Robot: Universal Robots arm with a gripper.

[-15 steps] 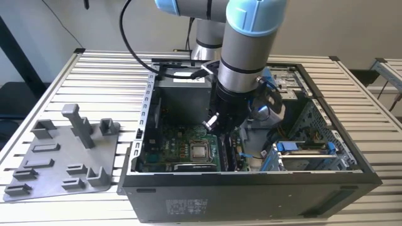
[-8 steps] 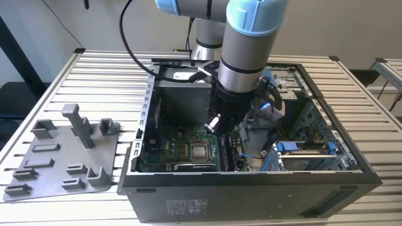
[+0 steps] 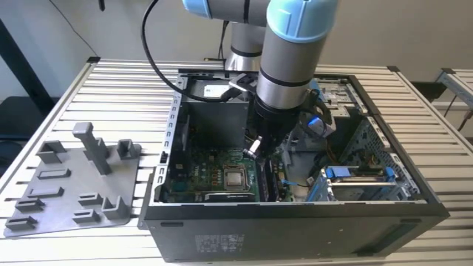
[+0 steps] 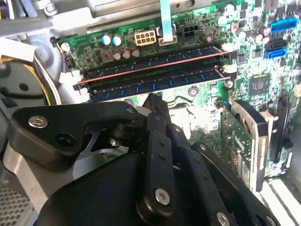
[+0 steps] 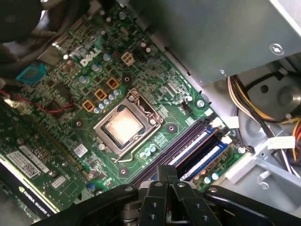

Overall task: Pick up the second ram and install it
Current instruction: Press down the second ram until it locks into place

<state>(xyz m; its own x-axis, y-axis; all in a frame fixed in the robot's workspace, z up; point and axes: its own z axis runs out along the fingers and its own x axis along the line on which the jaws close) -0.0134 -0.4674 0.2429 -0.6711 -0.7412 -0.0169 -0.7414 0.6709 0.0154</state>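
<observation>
My gripper point(image 3: 253, 148) reaches down into the open computer case point(image 3: 296, 209), just above the motherboard's memory slots. Its black fingers are shut together with nothing between them, as both wrist views show point(image 4: 151, 100) point(image 5: 167, 170). Two long dark navy sticks stand side by side in the slots. The ram point(image 4: 160, 84) nearer the fingertips lies right under them; I cannot tell whether they touch it. The other stick point(image 4: 150, 65) sits one slot further on. In the first wrist view the slots point(image 5: 195, 143) run out from the fingertips.
A grey holder tray point(image 3: 66, 183) with upright posts lies on the slatted table at the exterior view's left. Inside the case are the processor socket point(image 5: 123, 127), a graphics card point(image 4: 249, 136), blue drive-bay clips point(image 3: 355, 173) and yellow cables point(image 5: 277, 122) by the metal wall.
</observation>
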